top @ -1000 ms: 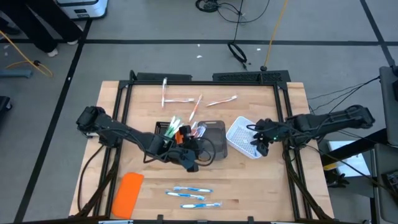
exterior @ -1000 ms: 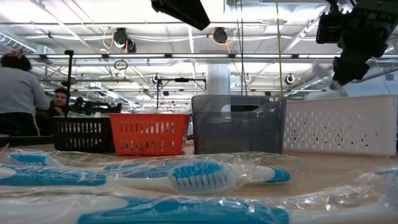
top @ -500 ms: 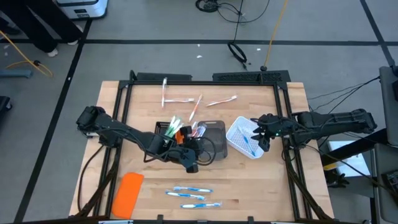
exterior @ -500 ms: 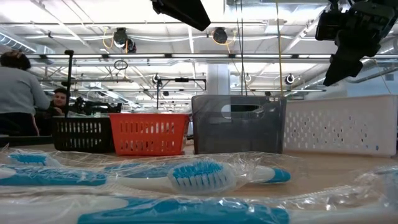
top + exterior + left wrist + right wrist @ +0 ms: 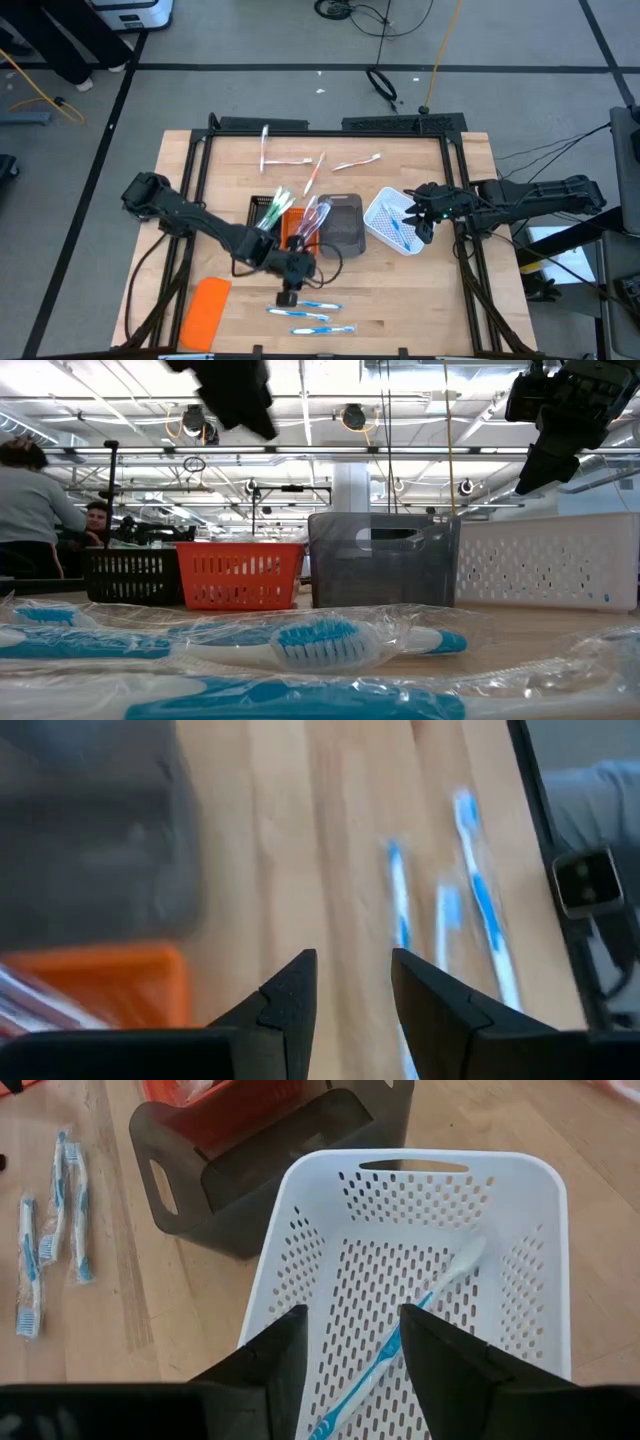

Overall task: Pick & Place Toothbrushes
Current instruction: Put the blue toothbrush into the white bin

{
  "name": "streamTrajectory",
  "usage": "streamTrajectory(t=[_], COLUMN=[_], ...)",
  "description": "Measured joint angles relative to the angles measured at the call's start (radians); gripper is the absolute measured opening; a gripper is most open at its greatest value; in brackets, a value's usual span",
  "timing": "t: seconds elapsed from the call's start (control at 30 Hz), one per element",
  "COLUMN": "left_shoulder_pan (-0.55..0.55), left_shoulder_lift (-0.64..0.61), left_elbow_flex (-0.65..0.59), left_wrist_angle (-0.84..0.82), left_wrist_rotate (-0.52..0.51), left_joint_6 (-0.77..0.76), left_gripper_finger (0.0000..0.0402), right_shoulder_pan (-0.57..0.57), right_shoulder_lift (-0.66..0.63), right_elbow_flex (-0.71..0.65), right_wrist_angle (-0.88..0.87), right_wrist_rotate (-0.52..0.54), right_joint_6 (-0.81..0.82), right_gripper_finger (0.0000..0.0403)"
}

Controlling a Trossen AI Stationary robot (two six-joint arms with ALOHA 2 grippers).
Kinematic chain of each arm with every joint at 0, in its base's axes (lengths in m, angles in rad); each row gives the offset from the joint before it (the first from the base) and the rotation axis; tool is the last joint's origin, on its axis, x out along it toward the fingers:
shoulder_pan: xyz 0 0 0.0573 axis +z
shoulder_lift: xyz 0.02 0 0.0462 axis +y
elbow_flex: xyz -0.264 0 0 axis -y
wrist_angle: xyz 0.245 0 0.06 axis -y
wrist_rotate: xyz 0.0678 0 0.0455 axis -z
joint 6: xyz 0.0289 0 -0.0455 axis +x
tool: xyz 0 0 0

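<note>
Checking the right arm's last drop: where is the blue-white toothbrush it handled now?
In the high view, the blue-white toothbrush lies inside the white basket on the table's right side, beside the grey bin, with the open right gripper above it.

White basket (image 5: 520, 1230): perforated walls, blue-white toothbrush (image 5: 400, 1345) inside. Grey bin (image 5: 343, 222), centre frame: smoky, translucent. Orange basket (image 5: 240, 575): slotted. Black basket (image 5: 130, 575): grid pattern. Orange slab (image 5: 207, 310), lower left. Blue-white toothbrushes (image 5: 308, 316), bottom centre. Table (image 5: 420, 300): pale wood.
</note>
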Motion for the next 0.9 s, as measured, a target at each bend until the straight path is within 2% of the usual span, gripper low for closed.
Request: streamTrajectory(t=[0.3,0.6,0.9], left_shoulder_pan=[-0.094,-0.151,-0.169], left_shoulder_lift=[0.000,0.000,0.041], left_elbow_flex=[-0.155,-0.251,-0.294], left_wrist_angle=[0.185,0.271,0.360], left_wrist_rotate=[0.032,-0.030,-0.021], left_joint_6=[-0.192,-0.370,-0.444], left_gripper_finger=[0.0131,0.0131,0.0131], right_shoulder_pan=[0.000,0.000,0.000], right_shoulder_lift=[0.000,0.000,0.000], right_elbow_flex=[0.000,0.000,0.000], right_wrist_angle=[0.023,0.052,0.051], right_wrist_rotate=[0.000,0.000,0.000], right_joint_6=[-0.018,-0.041,-0.045], right_gripper_finger=[0.0149,0.0147,0.0150])
